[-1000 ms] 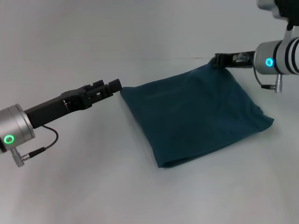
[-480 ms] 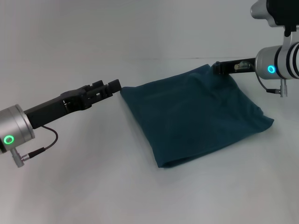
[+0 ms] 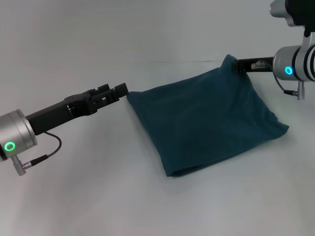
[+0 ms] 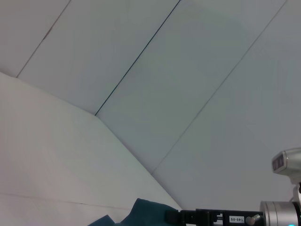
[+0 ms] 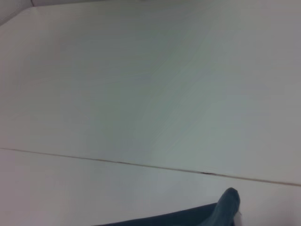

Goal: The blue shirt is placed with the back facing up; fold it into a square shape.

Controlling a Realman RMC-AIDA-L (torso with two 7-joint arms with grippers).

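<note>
Moved since earlier: over the last second my right gripper (image 3: 235, 65) has risen a little and drawn toward my own right, pulling the far corner of the blue shirt (image 3: 206, 120) up into a small peak; my left gripper (image 3: 124, 90) has not shifted.
Shirt: it lies on the white bench (image 3: 98, 187), already folded down to a rough four-sided packet, plain side up, skewed like a diamond, with the near corner pointing toward me.
Right jaws: closed on the shirt's far corner, which stands up off the bench; the right wrist view shows that teal tip (image 5: 228, 202) poking up, though my fingers themselves are out of its sight.
Left jaws: in line with the shirt's left corner in the head view. From that view I cannot tell whether they are open or shut, how high they are, or whether they pinch the cloth, only touch it or are clear of it.
Step in hand: I judge this is late squaring up, tugging corners to tidy the packet, or starting one more fold.
Next move calls for: the right jaws opened to let go of the far corner, then drawn away to my right.
Around: only the bare bench and a pale wall with a thin seam line behind.
In the way: nothing I can see; the risk is the lower layers dragging and skewing.
</note>
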